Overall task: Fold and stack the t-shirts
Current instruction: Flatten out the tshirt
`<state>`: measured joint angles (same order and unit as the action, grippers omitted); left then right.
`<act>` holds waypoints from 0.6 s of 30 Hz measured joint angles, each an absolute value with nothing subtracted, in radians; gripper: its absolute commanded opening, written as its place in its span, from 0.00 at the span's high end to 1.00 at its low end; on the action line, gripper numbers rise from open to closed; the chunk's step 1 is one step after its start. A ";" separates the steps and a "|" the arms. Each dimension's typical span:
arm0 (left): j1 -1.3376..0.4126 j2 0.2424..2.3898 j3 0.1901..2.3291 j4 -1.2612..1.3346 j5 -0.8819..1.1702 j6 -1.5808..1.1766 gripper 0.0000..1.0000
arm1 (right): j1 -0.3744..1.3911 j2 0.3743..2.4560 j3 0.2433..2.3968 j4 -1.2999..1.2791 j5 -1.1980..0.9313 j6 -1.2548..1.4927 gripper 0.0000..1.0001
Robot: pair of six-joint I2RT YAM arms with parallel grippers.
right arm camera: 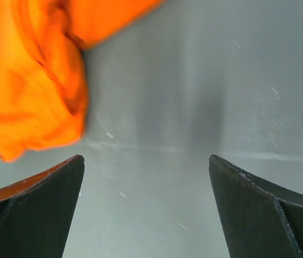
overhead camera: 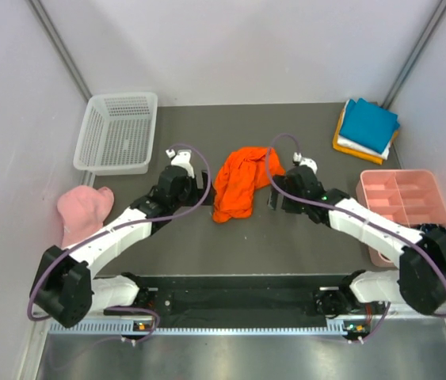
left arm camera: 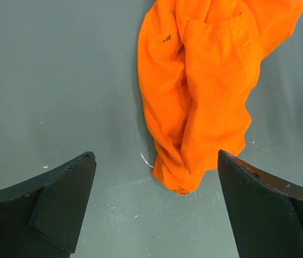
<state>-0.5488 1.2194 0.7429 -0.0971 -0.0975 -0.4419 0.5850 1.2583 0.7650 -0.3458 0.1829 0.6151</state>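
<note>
Over at the far left of the dark grey surface (overhead camera: pixel 207 245) lie a pale pink cloth cap (overhead camera: pixel 84 207) and a white mesh plastic basket (overhead camera: pixel 118 131), neither part of the job. Next comes the left tool (left arm camera: pixel 155 155), its fingers spread wide and holding nothing, poised at the narrow near end of the crumpled bright orange fabric t-shirt (overhead camera: pixel 238 184). That shirt lies bunched mid-surface between the two arms. The right tool (right arm camera: pixel 146 158) is just as wide open and empty, with the shirt's edge off to its left. I'd judge the shirt needs spreading flat first. Each tool should pinch a single outer layer at opposite ends, not the thick twisted roll, then draw apart gently. At the far right sits the stack of folded t-shirts (overhead camera: pixel 367 131), teal blue over white and amber, near a pink plastic divided tray (overhead camera: pixel 405 202).
</note>
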 measured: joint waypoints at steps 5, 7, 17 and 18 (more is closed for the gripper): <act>-0.549 1.170 0.704 -0.097 -0.114 -0.442 0.01 | 0.639 1.409 0.900 -0.336 0.219 0.630 0.09; -0.549 1.155 0.691 -0.100 -0.121 -0.442 0.01 | 0.641 1.458 0.925 -0.326 0.213 0.632 0.11; -0.549 1.106 0.664 -0.123 -0.148 -0.434 0.01 | 0.691 1.620 1.018 -0.313 0.171 0.632 0.18; -0.549 1.106 0.664 -0.127 -0.150 -0.434 0.01 | 0.701 1.627 1.029 -0.310 0.166 0.632 0.19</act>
